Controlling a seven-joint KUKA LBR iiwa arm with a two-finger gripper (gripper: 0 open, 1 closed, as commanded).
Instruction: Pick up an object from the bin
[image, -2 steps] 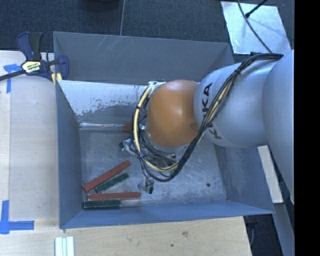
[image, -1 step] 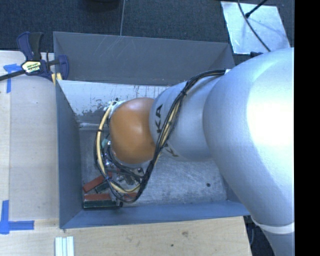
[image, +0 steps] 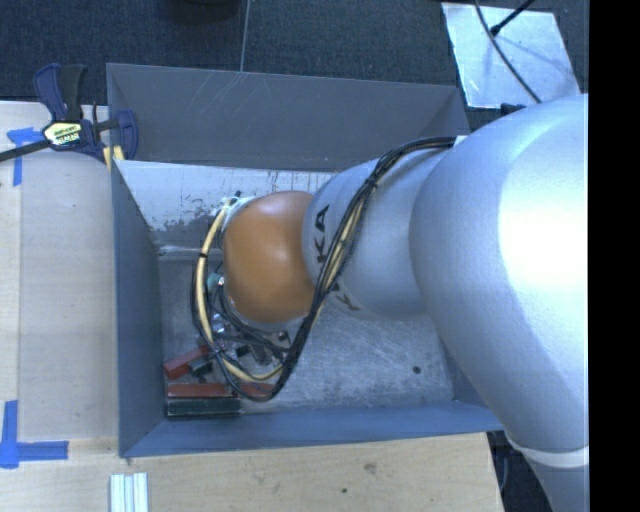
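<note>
The pincer (image: 232, 352) hangs low near the lower left corner of the grey bin (image: 136, 300). It sits under the arm's orange cover (image: 265, 255) and a loop of black and yellow cables (image: 305, 320), so it cannot be told whether it is open or closed. Just left of it lies a small red piece (image: 183, 366). Below that, a dark flat block (image: 203, 400) with a red edge rests by the bin's front wall. The silver arm (image: 480, 250) reaches in from the right of the frame.
</note>
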